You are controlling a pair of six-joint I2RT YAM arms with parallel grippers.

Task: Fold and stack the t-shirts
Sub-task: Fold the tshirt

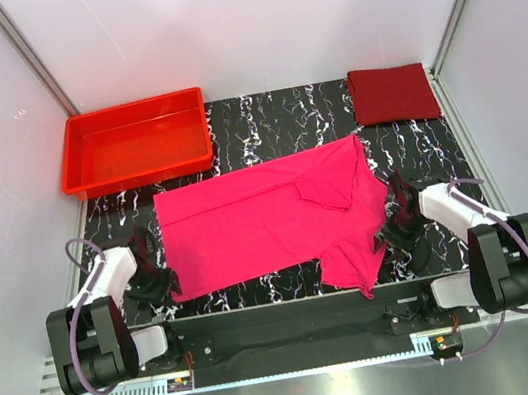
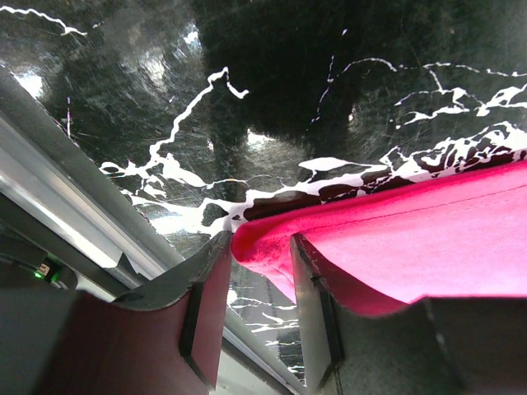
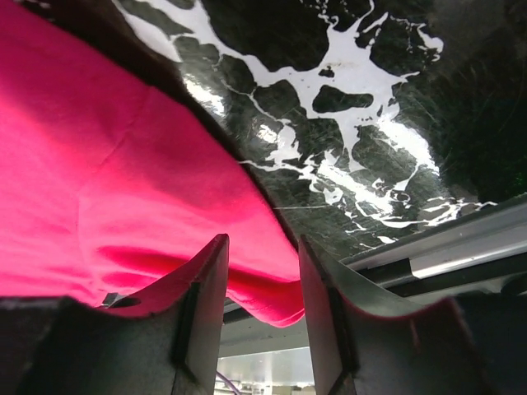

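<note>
Black marble-patterned table point(image 1: 261, 117) has both arms bent low over it, wrists tipped down. The bright magenta-pink cloth t-shirt point(image 1: 248, 225) lies spread out, partly folded, just nearer than the rigid red plastic tray point(image 1: 133, 138). The folded dark maroon t-shirt point(image 1: 392, 93) lies well right of that tray. The left gripper point(image 2: 259, 243) and the right gripper point(image 3: 263, 247) stand half closed with the pink hem between the fingers. I cannot tell if they pinch it.

Magenta-pink t-shirt point(image 1: 268, 222) spread flat across the middle of the table point(image 1: 271, 120), right part folded over itself, maroon t-shirt point(image 1: 392, 93) folded square in the far right corner
</note>
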